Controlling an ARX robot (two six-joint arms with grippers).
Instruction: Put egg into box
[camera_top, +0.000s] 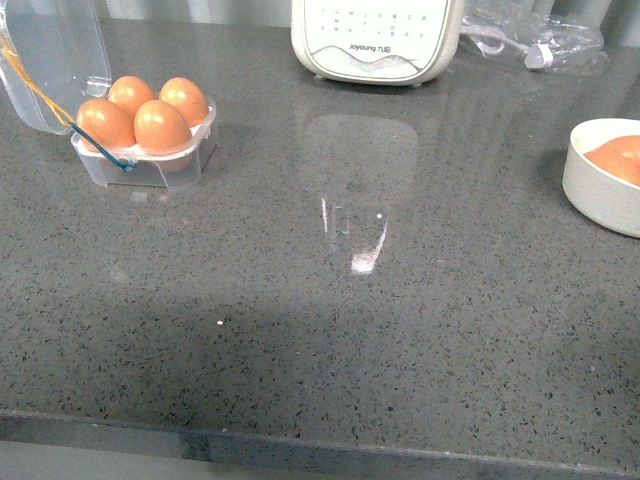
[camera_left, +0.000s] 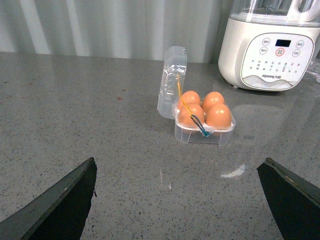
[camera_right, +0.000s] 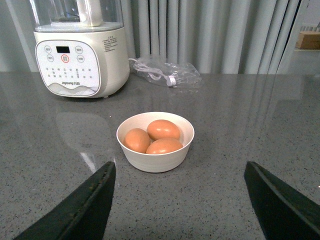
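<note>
I see the box (camera_top: 150, 170) at the far left of the grey counter (camera_top: 300, 360), with its clear lid (camera_top: 50, 50) standing open. All 4 cups hold smooth orange-brown eggs (camera_top: 162, 127), and yellow and blue cords (camera_top: 122, 160) trail over the front-left one. 3 spare eggs (camera_right: 163, 129) lie in the white bowl (camera_right: 155, 162) at the right. My left gripper (camera_left: 179, 165) and right gripper (camera_right: 180, 167) both hang empty, jaws spread wide.

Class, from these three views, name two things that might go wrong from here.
All four cups of the box already hold eggs, so another egg from the bowl would likely find no seat and roll. The cords lying across a front egg might snag the left fingers.
</note>
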